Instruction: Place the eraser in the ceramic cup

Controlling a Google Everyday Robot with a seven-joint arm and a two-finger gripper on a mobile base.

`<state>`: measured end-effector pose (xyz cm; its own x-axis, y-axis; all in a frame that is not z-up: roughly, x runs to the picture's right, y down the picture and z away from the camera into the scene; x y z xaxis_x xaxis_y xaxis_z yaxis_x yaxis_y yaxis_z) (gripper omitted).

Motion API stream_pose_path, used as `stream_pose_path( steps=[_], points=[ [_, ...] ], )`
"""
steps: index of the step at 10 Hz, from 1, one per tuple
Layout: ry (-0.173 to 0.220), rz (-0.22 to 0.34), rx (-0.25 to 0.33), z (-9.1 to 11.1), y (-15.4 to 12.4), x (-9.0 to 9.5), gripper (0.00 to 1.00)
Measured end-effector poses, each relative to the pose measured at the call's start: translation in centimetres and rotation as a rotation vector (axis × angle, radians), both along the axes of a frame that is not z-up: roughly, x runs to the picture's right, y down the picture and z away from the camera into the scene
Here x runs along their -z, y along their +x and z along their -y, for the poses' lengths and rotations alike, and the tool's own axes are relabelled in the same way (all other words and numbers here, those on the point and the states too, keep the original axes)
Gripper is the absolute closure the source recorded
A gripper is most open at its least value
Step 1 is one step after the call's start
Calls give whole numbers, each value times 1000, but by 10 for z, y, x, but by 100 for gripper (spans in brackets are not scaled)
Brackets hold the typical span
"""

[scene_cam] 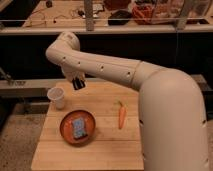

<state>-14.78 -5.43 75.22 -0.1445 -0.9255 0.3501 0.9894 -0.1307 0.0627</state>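
The whitish ceramic cup (56, 97) stands upright at the left rear of the wooden table (105, 150). My gripper (78, 83) hangs just right of and above the cup's rim, a little above the table's back edge. It is shut on a small black block, the eraser (79, 85), which shows dark at the gripper's tip. The arm reaches in from the right, across the back of the table.
A round orange plate (67, 135) with a blue sponge (78, 128) on it lies in front of the cup. A carrot (121, 115) lies to the right of the plate. My arm's bulk covers the table's right side. A dark shelf lies behind.
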Motion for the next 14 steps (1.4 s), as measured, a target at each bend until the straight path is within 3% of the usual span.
stream_pose_path(
  steps=[8,14],
  points=[
    [-10,42,37,-8,-29,-4,100],
    [-43,74,61,-20,-49,-10,100]
  ],
)
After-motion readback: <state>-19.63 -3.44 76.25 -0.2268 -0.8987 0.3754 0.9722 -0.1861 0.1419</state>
